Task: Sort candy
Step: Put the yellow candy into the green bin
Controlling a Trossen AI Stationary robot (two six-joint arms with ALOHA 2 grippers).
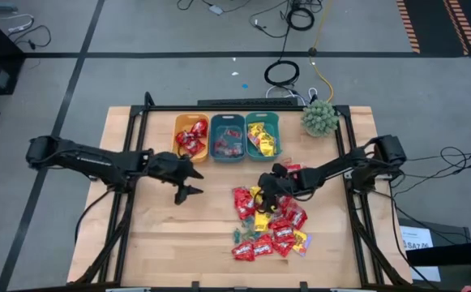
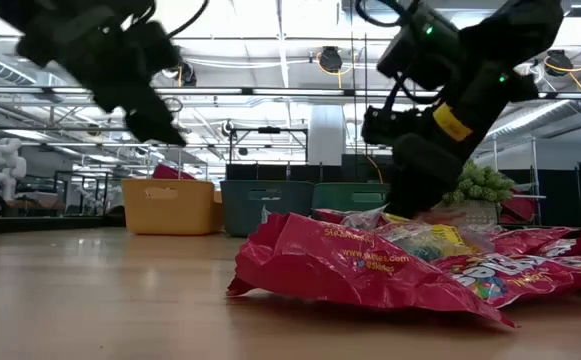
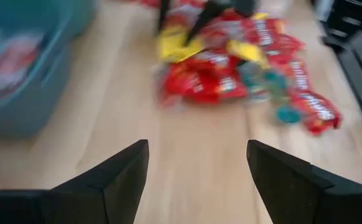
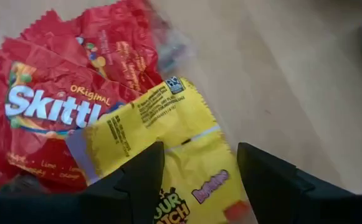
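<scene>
My right gripper [image 4: 199, 171] straddles a yellow packet [image 4: 168, 149] atop the candy [image 1: 269, 221] at lower centre, fingers spread. Next I'd pinch it. Left gripper [image 1: 188, 180] moves spread, centre-left.

Table [image 1: 162, 235] bears candy [image 1: 269, 225] (bins [image 1: 228, 138] too).

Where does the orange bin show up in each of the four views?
High view: orange bin, leftmost of three bins at the table's far edge.
Low view: background, left of centre.
Left wrist view: a blurred sliver at the lower left edge.
Right wrist view: not in it.
Shared landmark: the candy pile.
</scene>
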